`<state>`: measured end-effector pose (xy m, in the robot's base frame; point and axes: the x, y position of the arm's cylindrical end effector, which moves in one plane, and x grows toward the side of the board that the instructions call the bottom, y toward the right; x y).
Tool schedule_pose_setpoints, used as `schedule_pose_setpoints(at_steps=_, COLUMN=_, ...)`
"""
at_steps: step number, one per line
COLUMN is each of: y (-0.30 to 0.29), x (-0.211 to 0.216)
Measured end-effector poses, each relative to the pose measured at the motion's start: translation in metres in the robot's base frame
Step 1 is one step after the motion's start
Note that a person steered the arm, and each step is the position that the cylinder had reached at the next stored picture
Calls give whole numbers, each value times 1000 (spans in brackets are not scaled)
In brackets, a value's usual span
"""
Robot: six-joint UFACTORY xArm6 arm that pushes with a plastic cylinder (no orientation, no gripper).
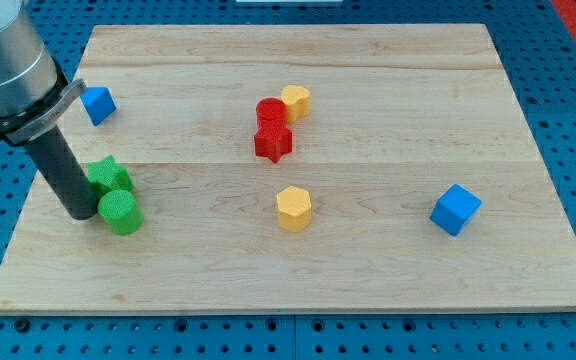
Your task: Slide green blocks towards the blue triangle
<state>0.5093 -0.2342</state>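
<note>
My tip rests on the board at the view's left, touching the left side of a green cylinder. A green star-shaped block sits just above the cylinder, against the rod's right side. The blue triangle lies above them near the view's top left, partly beside the arm's grey collar.
A red cylinder, a red star and a yellow block cluster at the top centre. A yellow hexagon lies at centre. A blue cube sits at the right. The board's left edge is near my tip.
</note>
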Motion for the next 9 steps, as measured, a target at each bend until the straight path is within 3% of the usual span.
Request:
schedule_pose_setpoints(at_steps=1, y=-25, x=45)
schedule_pose_setpoints(at_steps=2, y=35, x=72)
schedule_pose_setpoints(at_steps=3, y=126, x=62)
schedule_pose_setpoints(at_steps=5, y=49, x=35)
schedule_pose_setpoints(at_steps=7, y=54, x=38)
schedule_pose_setpoints(at_steps=9, y=90, x=-4)
